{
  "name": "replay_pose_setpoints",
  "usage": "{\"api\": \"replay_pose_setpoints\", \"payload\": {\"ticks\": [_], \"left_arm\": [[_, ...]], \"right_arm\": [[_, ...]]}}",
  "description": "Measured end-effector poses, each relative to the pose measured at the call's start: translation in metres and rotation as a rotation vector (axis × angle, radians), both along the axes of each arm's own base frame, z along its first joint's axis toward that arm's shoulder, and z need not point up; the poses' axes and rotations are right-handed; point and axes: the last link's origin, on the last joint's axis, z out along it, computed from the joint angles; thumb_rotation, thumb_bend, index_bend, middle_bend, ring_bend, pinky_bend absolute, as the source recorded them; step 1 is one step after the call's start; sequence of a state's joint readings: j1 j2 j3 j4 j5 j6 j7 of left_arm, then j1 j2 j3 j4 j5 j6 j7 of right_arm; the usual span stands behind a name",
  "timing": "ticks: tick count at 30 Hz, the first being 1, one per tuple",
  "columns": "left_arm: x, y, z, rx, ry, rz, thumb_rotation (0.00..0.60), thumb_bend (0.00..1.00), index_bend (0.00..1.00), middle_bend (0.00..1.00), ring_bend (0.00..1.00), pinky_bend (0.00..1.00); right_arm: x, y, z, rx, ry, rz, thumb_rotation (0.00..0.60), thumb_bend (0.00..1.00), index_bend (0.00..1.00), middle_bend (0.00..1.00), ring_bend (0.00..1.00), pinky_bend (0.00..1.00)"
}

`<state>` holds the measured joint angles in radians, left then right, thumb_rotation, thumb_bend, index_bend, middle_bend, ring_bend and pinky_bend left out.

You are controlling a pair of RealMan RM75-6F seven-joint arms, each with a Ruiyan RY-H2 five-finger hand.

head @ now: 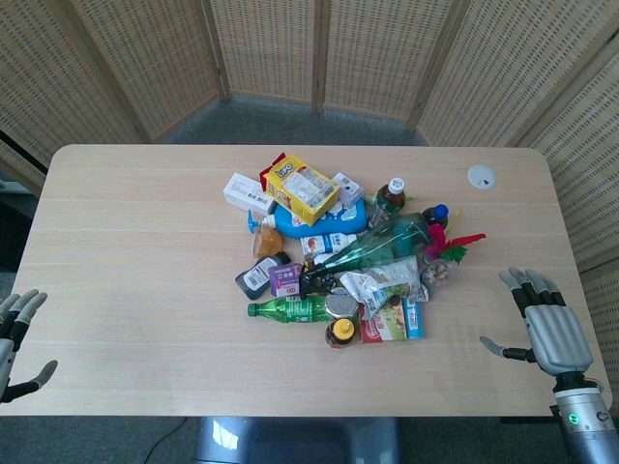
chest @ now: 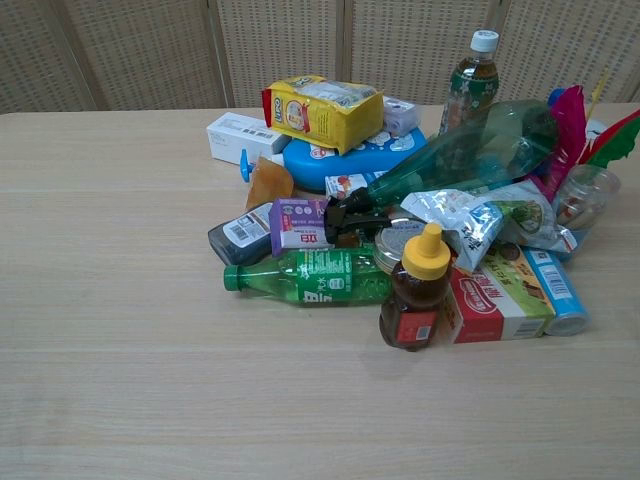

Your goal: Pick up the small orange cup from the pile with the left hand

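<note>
Both robot hands (head: pixel 17 338) (head: pixel 546 324) open, empty

The table (head: pixel 145 242) is bare wood on about its left third and along the near edge, so that side is open right up to the pile. There the lowest obstacles are a green bottle (head: pixel 287 309) lying on its side and a dark pouch (head: pixel 256 278) just behind it. A honey bottle (chest: pixel 415 290) with a yellow cap stands upright at the pile's near edge (the tallest thing on that front), touching a red box (chest: pixel 495 305). The far side is blocked higher up: a yellow snack bag (head: pixel 302 188) sits atop a blue container (head: pixel 319 220), and an upright tea bottle (chest: pixel 470 85) rises behind a tilted green glass bottle (chest: pixel 470 155). Feathers (chest: pixel 575 125) stick out at the right.
</note>
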<state>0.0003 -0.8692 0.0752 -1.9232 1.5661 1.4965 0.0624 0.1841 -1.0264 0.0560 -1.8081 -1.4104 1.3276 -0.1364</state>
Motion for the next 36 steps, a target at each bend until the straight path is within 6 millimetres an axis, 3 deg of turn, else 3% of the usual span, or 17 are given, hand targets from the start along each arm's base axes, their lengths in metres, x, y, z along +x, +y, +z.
{"api": "replay_pose_setpoints", "payload": {"ticks": [11, 20, 29, 36], "left_arm": [[-0.001, 0.004, -0.002, -0.034, 0.000, -0.016, 0.600, 0.33, 0.00, 0.00, 0.00, 0.00], [0.005, 0.022, -0.009, -0.075, 0.009, -0.049, 0.600, 0.33, 0.00, 0.00, 0.00, 0.00], [0.015, 0.066, -0.030, -0.149, 0.011, -0.106, 0.600, 0.33, 0.00, 0.00, 0.00, 0.00], [0.029, 0.119, -0.065, -0.259, 0.025, -0.168, 0.600, 0.33, 0.00, 0.00, 0.00, 0.00]], "right_arm": [[0.000, 0.006, -0.006, 0.005, -0.027, -0.004, 0.393, 0.18, 0.00, 0.00, 0.00, 0.00], [-0.004, 0.006, -0.006, -0.003, -0.031, -0.021, 0.394, 0.18, 0.00, 0.00, 0.00, 0.00], [-0.009, 0.003, -0.007, -0.006, -0.031, -0.048, 0.410, 0.18, 0.00, 0.00, 0.00, 0.00], [-0.015, 0.008, 0.003, -0.041, -0.013, -0.085, 0.410, 0.18, 0.00, 0.00, 0.00, 0.00]]}}
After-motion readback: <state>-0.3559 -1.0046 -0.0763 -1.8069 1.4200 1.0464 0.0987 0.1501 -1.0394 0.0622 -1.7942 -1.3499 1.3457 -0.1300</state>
